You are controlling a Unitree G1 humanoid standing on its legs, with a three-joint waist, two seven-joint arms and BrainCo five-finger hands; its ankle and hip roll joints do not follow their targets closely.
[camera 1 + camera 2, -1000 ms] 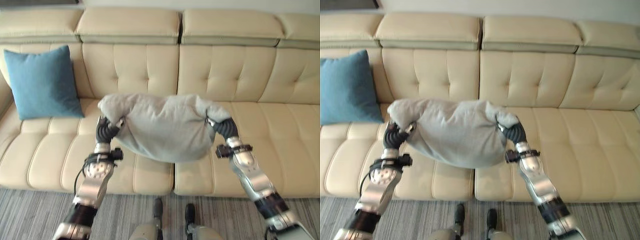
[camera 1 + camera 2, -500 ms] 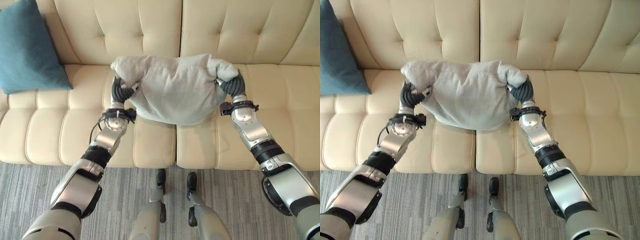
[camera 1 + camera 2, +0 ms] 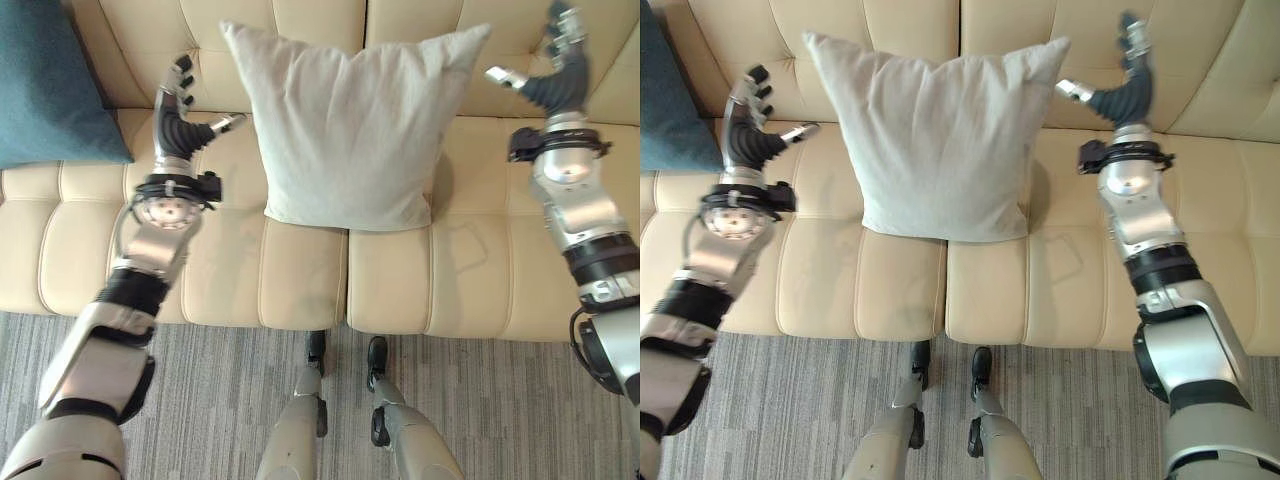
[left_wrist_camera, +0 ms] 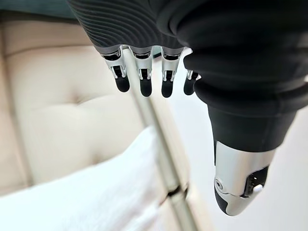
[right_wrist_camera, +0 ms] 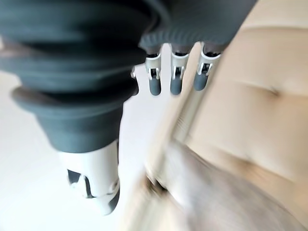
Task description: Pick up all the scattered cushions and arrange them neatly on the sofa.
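Note:
A light grey cushion stands upright against the backrest of the cream sofa, over the seam between two seat pads. My left hand is raised just left of it, fingers straight and spread, touching nothing. My right hand is lifted to the cushion's right, also open and apart from it. In the left wrist view the straight fingers point at the backrest above the cushion's pale corner. The right wrist view shows its fingers open too. A blue cushion leans at the sofa's left end.
The sofa's right seat pads lie bare beside the grey cushion. A grey striped carpet runs along the sofa's front edge.
Both hands have let go of the grey cushion and moved outward. The cushion now stands upright against the backrest instead of hanging bunched between the hands.

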